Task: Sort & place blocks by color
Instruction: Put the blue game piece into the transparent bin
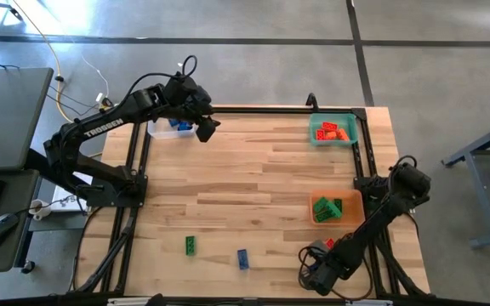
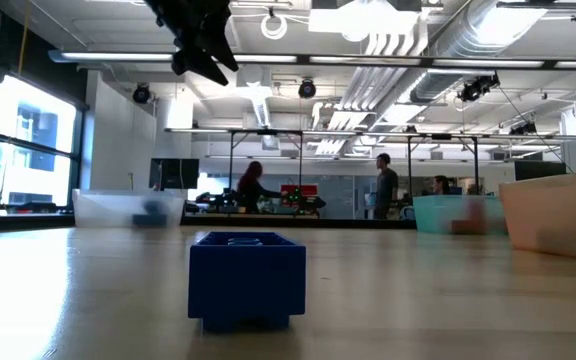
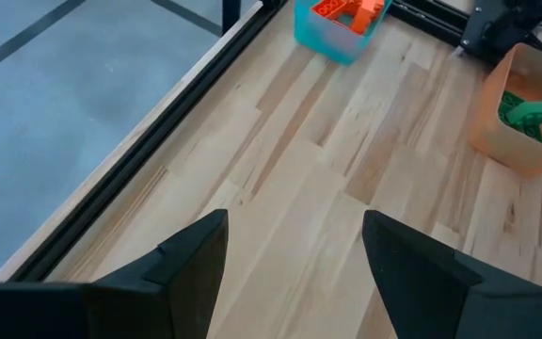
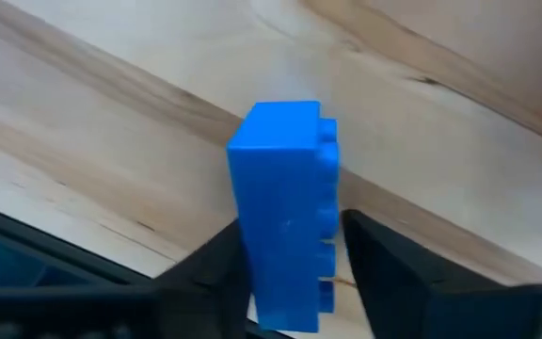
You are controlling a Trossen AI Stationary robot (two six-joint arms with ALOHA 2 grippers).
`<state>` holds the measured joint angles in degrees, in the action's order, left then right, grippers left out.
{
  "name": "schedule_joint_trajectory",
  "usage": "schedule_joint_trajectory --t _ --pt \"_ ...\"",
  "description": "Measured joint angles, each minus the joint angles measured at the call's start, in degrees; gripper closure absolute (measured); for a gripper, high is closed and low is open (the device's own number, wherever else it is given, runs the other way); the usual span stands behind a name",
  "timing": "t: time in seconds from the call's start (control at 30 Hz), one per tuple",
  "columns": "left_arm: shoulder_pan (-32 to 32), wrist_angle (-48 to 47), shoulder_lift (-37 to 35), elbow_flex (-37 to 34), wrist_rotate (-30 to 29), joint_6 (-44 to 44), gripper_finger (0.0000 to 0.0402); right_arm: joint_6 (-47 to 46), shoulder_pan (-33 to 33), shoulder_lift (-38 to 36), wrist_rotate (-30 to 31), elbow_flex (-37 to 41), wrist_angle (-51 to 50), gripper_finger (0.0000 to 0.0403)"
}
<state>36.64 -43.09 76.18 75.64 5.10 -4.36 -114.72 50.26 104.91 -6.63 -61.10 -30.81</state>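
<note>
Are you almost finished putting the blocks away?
Nearly. Done: red blocks lie in the teal bin, green blocks in the orange bin. In hand: the right gripper has its jaws on a held blue block. Left: a loose green block, a loose blue block and a loose red block on the table. The left gripper hangs open, empty.

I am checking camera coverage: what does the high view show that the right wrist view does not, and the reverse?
Only high: the left gripper, the teal bin, orange bin, clear bin, a loose green block, a loose blue block and a loose red block. Only right wrist: a second blue block, close up at the right gripper. Both: the wooden table.
</note>
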Motion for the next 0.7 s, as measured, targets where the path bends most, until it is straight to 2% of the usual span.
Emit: schedule_joint_trajectory --t 0.13,0.17,0.23,0.43,0.7 --pt "0.0 0.0 0.0 0.0 0.0 0.0 0.0167 1.2 0.0 -0.3 0.3 0.0 -0.4 0.0331" --pt "0.0 0.0 0.0 0.0 0.0 0.0 0.0167 2.0 -0.2 -0.5 0.6 0.0 -0.3 0.0341" --pt "0.0 0.0 0.0 0.0 0.0 0.0 0.0167 3.1 -0.4 -0.8 1.7 0.1 -0.3 0.0341" --pt "0.0 0.0 0.0 0.0 0.7 1.6 0.0167 5.7 -3.8 -4.1 10.8 0.1 -0.3 0.0341" --pt "0.2 0.4 0.0 0.0 0.7 6.1 0.0167 18.0 -13.3 -11.8 19.2 0.1 -3.5 0.0341"
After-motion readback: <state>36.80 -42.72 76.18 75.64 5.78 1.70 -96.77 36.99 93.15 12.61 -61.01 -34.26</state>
